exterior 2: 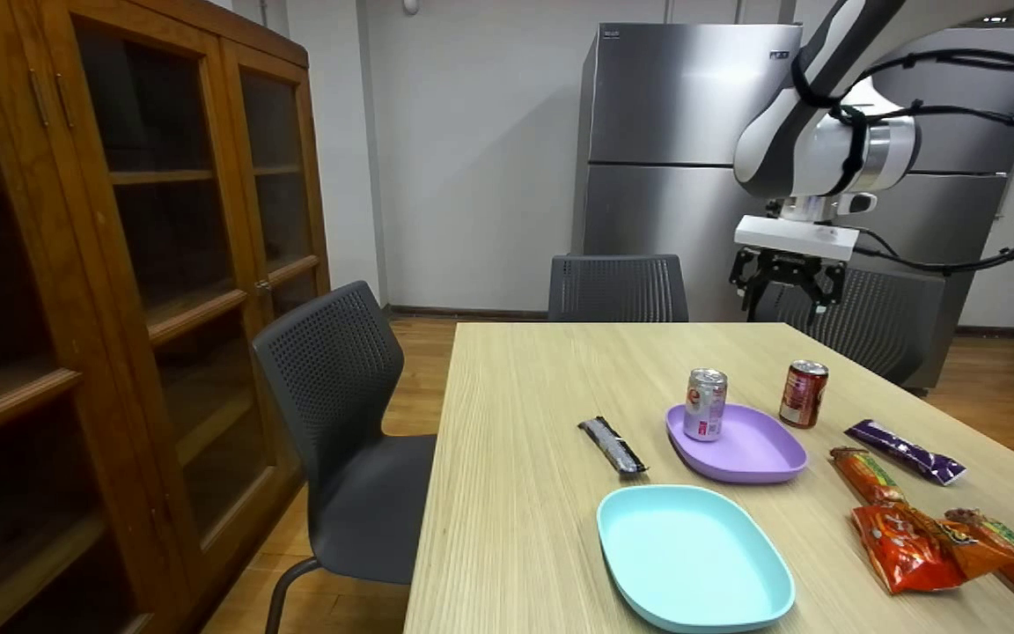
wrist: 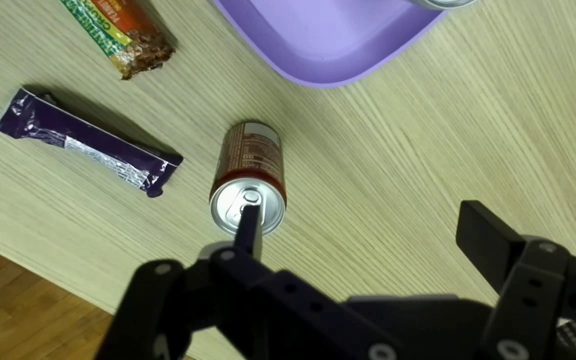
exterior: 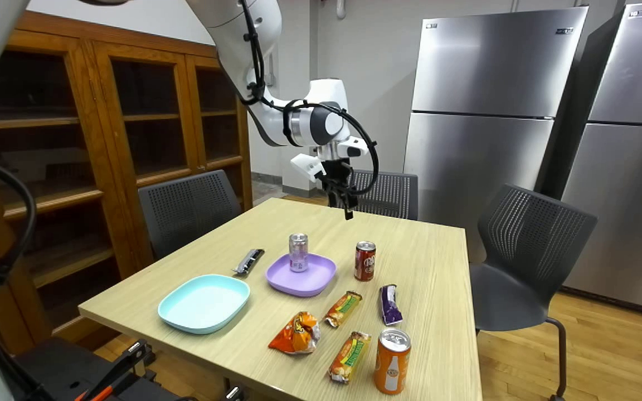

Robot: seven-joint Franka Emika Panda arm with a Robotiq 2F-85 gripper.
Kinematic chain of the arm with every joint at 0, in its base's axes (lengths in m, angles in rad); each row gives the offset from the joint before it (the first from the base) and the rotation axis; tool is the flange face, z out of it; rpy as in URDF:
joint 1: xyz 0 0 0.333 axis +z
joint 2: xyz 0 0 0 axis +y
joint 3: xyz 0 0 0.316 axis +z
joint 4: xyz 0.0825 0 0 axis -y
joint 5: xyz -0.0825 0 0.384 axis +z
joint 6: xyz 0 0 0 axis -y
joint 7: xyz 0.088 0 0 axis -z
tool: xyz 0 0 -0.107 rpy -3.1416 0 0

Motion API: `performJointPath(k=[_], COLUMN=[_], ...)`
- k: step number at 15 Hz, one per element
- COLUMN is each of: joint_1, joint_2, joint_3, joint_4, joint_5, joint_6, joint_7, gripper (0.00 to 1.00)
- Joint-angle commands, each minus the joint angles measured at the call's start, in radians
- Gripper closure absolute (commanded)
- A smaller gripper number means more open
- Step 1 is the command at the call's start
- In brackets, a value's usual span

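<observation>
Above the wood-grain table (exterior: 427, 250): gripper (wrist: 358, 225) gapes wide, holding nothing.
Dr Pepper can (exterior: 365, 262): stands upright, off-center; any clean grasp likely needs jaws centered before lowering.

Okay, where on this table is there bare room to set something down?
The pale wooden table is bare beyond the purple plastic plate and dark red can, below the open black gripper; also between the silver wrapped bar and the edge facing the brown wooden cabinet. It's crowded around the orange foil bag, two orange-green wrapped bars and orange can.
</observation>
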Motion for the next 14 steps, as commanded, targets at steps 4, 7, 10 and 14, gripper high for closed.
performJointPath(k=[4, 7, 10, 14], joint_1=[-0.007, -0.007, -0.009, -0.012], joint_2=[0.104, 0.152, 0.199, 0.254], joint_3=[-0.041, -0.064, -0.081, -0.096], joint_4=[0.110, 0.146, 0.181, 0.227], joint_5=[-0.015, -0.017, -0.016, -0.016], joint_6=[-0.014, -0.024, -0.037, -0.054], joint_7=[0.055, 0.079, 0.106, 0.138], gripper=[0.00, 0.00, 0.00, 0.00])
